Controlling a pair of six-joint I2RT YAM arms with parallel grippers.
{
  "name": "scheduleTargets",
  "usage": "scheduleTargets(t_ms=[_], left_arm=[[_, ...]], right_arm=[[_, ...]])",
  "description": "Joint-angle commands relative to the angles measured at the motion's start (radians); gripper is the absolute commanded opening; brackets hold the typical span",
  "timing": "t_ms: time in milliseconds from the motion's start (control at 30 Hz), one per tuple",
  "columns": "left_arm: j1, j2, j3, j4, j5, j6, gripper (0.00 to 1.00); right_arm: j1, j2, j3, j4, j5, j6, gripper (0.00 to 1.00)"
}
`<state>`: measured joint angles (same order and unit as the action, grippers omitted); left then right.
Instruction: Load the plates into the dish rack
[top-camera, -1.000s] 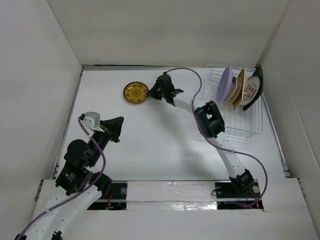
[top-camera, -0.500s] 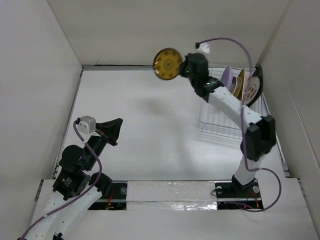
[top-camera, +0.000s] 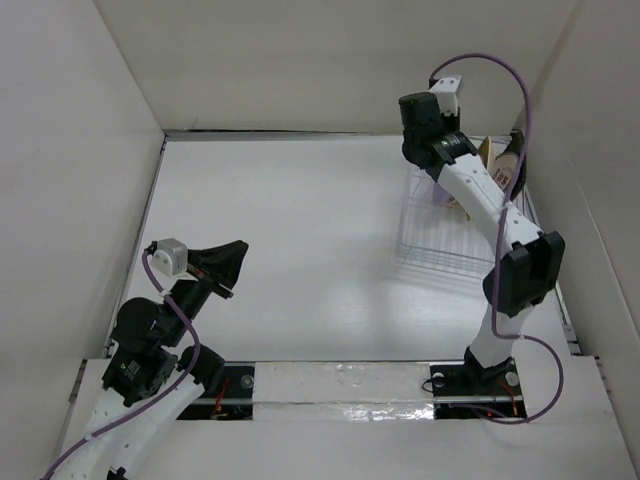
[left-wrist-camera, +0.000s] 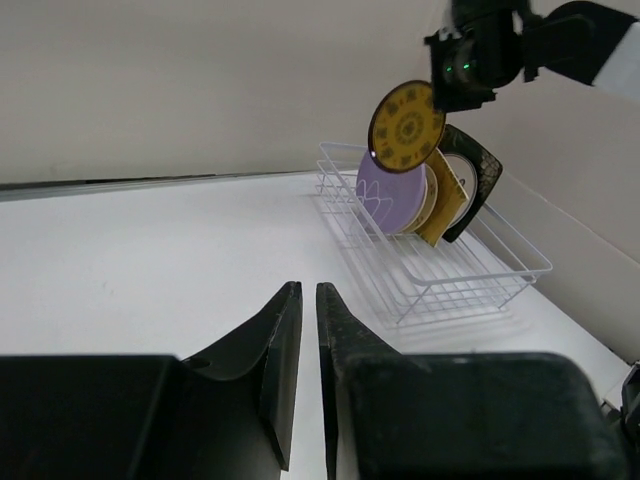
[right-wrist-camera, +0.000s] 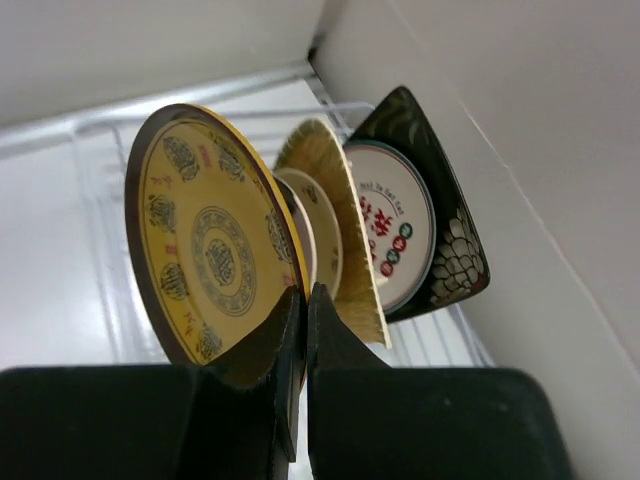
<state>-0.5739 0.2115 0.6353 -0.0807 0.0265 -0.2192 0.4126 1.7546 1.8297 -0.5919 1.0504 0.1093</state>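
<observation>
1. Over on the left, the left gripper (left-wrist-camera: 309, 290) hangs high above the white table (top-camera: 300, 220), well apart from the rack. Its fingers stand a thin slit apart, with nothing between them.
2. Moving right, the right gripper (right-wrist-camera: 304, 292) is up in the air at the far right of the table. It is clamped tight on the rim of the brown-and-yellow patterned plate (right-wrist-camera: 205, 245).
3. That plate is held on edge, clear of the table, above the left end of the row already standing in the dish rack (left-wrist-camera: 450, 272). From the left wrist view its lower edge overlaps the plate behind it, and I cannot tell whether they touch.
4. The white wire rack itself sits in the far right corner, close to the side wall.
5. Inside the rack, first in line is the lavender round plate (left-wrist-camera: 390, 195), upright.
6. Next comes a cream plate (right-wrist-camera: 318, 235), mostly hidden.
7. Then the yellow ribbed plate (right-wrist-camera: 345, 270), tilted.
8. After that, the white plate with red characters (right-wrist-camera: 392, 232).
9. Last, nearest the wall, a dark floral dish (right-wrist-camera: 455, 255) backs up the row.
</observation>
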Motion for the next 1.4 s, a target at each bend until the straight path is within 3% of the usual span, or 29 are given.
scheduleTargets(t_ms=[0,200,567,667,700,800,867,900,967,1067,1100,1167,1267,1367], left_arm=[[0.005,-0.017,0.015,0.052,0.024,-0.006,0.1],[-0.004,-0.018,0.015,0.048,0.016,-0.005,0.1],[-0.004,-0.001,0.015,0.048,0.0,-0.005,0.11],[-0.004,0.014,0.014,0.045,-0.007,-0.003,0.14],[-0.004,0.02,0.014,0.047,-0.01,-0.003,0.17],[-0.004,0.04,0.01,0.047,-0.019,-0.002,0.29],[-0.004,0.054,0.012,0.047,-0.019,-0.002,0.36],[-0.004,0.069,0.012,0.044,-0.019,0.0,0.39],[-0.004,0.084,0.014,0.041,-0.054,0.003,0.45],[-0.004,0.114,0.012,0.042,-0.066,0.006,0.49],[-0.004,0.13,0.012,0.044,-0.072,0.006,0.51],[-0.004,0.152,0.01,0.047,-0.086,0.011,0.54],[-0.004,0.196,0.007,0.053,-0.109,0.015,0.58],[-0.004,0.25,0.012,0.048,-0.151,0.018,0.61]], right_arm=[[0.0,0.061,0.114,-0.143,0.089,-0.068,0.0],[-0.031,0.25,0.314,-0.278,0.082,-0.089,0.0],[-0.04,0.364,0.295,-0.25,-0.021,-0.03,0.0],[-0.02,0.303,0.281,-0.178,-0.147,0.001,0.45],[-0.008,0.234,0.261,-0.131,-0.186,0.01,0.66],[0.029,0.085,0.185,-0.003,-0.26,0.01,0.8],[0.089,-0.1,0.111,0.078,-0.296,0.013,0.81],[0.116,-0.171,0.053,0.198,-0.317,0.013,0.8],[0.196,-0.391,-0.181,0.34,-0.432,0.006,0.74],[0.244,-0.559,-0.499,0.558,-0.679,0.068,0.12],[0.27,-0.62,-0.567,0.596,-0.744,0.084,0.0],[0.302,-0.642,-0.733,0.704,-0.931,0.116,0.0],[0.4,-0.623,-0.921,0.875,-1.042,0.151,0.0],[0.477,-0.558,-0.992,1.008,-1.134,0.133,0.26]])
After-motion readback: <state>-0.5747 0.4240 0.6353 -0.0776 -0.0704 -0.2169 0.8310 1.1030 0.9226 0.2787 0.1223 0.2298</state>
